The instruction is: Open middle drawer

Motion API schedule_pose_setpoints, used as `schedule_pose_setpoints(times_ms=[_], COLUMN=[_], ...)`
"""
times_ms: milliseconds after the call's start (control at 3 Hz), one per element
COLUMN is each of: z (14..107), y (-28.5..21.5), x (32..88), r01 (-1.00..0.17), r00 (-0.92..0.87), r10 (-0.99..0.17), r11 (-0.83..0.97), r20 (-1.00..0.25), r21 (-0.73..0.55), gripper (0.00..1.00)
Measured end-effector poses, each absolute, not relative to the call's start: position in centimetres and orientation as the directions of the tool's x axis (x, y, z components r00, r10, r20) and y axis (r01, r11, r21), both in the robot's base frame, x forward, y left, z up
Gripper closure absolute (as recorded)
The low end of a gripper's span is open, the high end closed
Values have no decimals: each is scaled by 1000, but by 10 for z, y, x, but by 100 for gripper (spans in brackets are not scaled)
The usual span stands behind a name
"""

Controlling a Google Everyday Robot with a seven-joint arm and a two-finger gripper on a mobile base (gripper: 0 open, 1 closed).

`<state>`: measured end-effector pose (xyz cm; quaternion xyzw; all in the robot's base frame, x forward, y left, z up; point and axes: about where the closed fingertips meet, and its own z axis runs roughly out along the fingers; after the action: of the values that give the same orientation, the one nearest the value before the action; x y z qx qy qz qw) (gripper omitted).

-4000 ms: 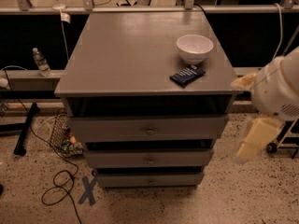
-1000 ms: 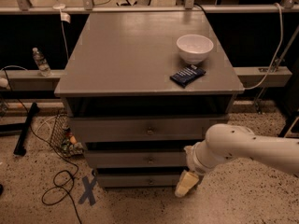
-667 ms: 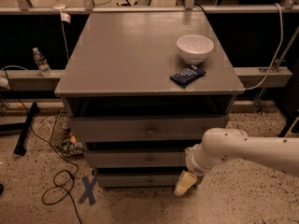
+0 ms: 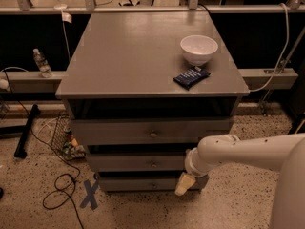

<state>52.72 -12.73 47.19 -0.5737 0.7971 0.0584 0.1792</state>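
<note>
On the cabinet [image 4: 133, 51], a bowl [image 4: 198, 49] sits behind a packet [image 4: 191, 76]; the gripper [image 4: 185, 183] hangs at the lowest drawer [image 4: 138, 184]'s right end, below the middle drawer [image 4: 128, 162].

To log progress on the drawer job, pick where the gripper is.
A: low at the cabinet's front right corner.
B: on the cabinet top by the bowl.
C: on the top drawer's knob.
A: the gripper hangs low by the right end of the middle drawer, well right of its knob.

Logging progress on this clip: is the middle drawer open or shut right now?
Shut: the middle drawer shows no interior and its knob is untouched; the gripper hangs right of the knob, lower.
</note>
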Motion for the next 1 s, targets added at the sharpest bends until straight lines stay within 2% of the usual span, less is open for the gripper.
schedule_pose_setpoints(times_ms=[1000], z=[440], y=[-112], x=[590], r01=[-911], r00=[-179], r10=[-922], r11=[287], r20=[-344], r21=[-296], gripper=[0])
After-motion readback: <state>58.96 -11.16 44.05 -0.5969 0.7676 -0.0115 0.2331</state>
